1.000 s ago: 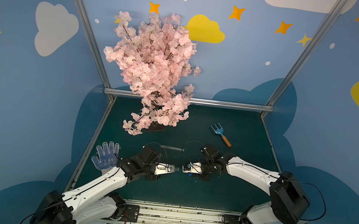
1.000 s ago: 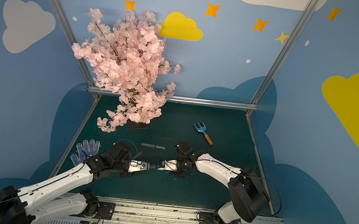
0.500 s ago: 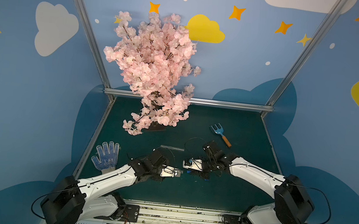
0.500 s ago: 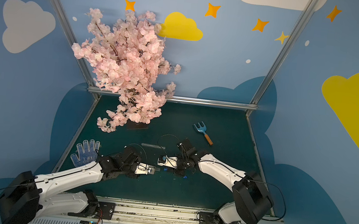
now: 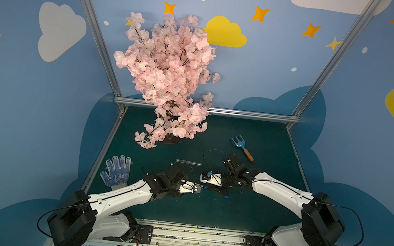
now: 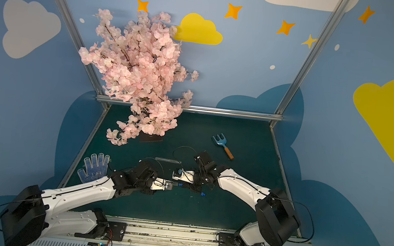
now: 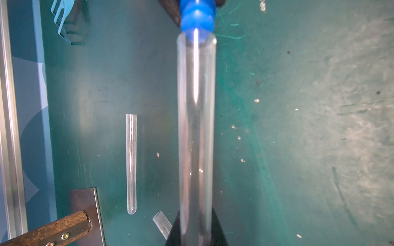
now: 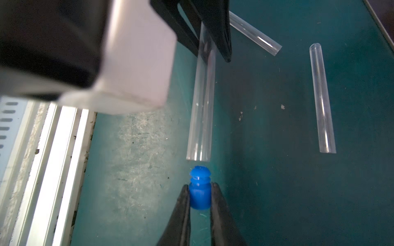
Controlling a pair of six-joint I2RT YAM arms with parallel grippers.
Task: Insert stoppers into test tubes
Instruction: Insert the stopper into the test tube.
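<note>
Stopper (image 8: 200, 192) sits pinched between right fingers (image 8: 183, 215), tip just before tube (image 8: 201, 106) mouth.

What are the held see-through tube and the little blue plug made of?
The held tube looks like clear glass or hard plastic; the pictures cannot settle which. You see the green mat through it, and a bright shine line runs along it. The blue stopper looks like matte plastic or rubber: solid colour, moulded ridges, only a dull gleam.
</note>
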